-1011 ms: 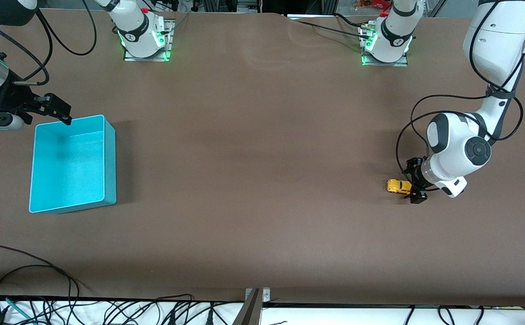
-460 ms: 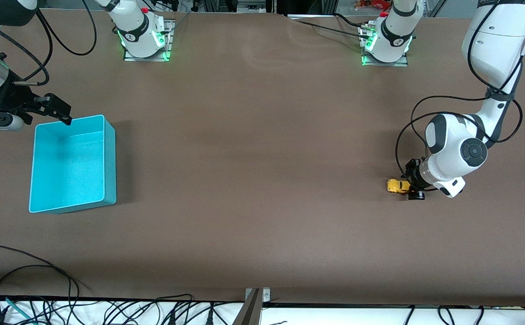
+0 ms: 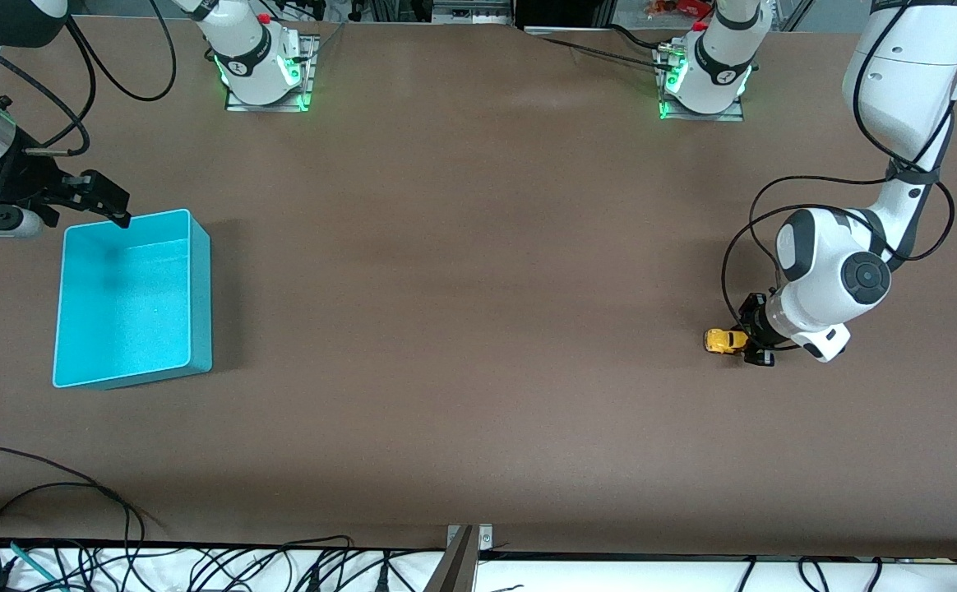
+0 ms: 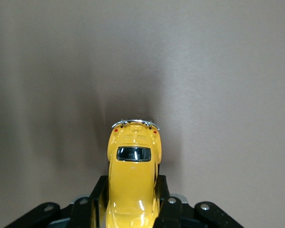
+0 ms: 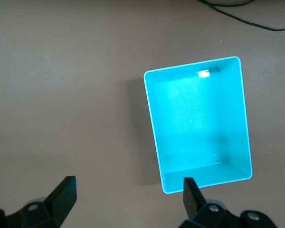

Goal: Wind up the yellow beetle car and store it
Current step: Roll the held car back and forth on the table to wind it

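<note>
- I see the tiny rounded yellow beetle car (image 3: pixel 724 340) with dark windows sitting on the brown table (image 3: pixel 478 329), toward the left arm's end.
- My left gripper (image 3: pixel 751 344) is down at table level with its black fingers (image 4: pixel 167 209) clenched on both flanks of the car; the left wrist view shows them pressed against the body, chrome bumper pointing away.
- My right gripper (image 3: pixel 108 205) waits with its fingers spread wide, holding nothing, over the rim of the turquoise rectangular plastic bin (image 3: pixel 199 279).
- The bin stands toward the right arm's end, well apart from the car.
</note>
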Robot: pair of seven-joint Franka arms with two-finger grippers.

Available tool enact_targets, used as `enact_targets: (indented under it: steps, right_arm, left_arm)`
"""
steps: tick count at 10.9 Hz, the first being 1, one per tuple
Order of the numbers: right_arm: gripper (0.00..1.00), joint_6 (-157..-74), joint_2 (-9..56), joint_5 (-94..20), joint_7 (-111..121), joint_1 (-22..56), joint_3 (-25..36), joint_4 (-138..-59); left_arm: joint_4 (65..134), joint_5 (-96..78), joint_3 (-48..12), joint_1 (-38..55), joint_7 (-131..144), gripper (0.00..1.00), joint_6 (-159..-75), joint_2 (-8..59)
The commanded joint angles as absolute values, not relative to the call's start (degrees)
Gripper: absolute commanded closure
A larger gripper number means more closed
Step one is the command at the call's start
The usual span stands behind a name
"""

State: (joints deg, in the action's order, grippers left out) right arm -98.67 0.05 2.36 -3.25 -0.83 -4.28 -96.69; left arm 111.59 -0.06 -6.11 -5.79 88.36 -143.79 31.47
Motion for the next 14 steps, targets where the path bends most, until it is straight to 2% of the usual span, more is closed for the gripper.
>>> enact_targets:
  steps: [1, 6, 14]
  right_arm:
    - [0.0, -97.4, 0.4, 2.4, -2.4, -1.1, -4.4, -95.2]
    - [0.0, -97.4, 0.5, 2.4, -2.4, -1.1, -4.4, -95.2]
    - [0.0, -97.3, 0.5, 2.4, -2.5, -1.0, -4.4, -95.2]
  left_arm:
    - [108.8, 1.8, -8.6, -4.4, 92.2, 1.0, -139.4, 30.9]
    - [108.8, 1.8, -11.2, -3.7, 92.0, 1.0, -139.6, 32.9]
    - [107.6, 2.6, -9.7, -4.4, 95.5, 1.0, -139.9, 35.2]
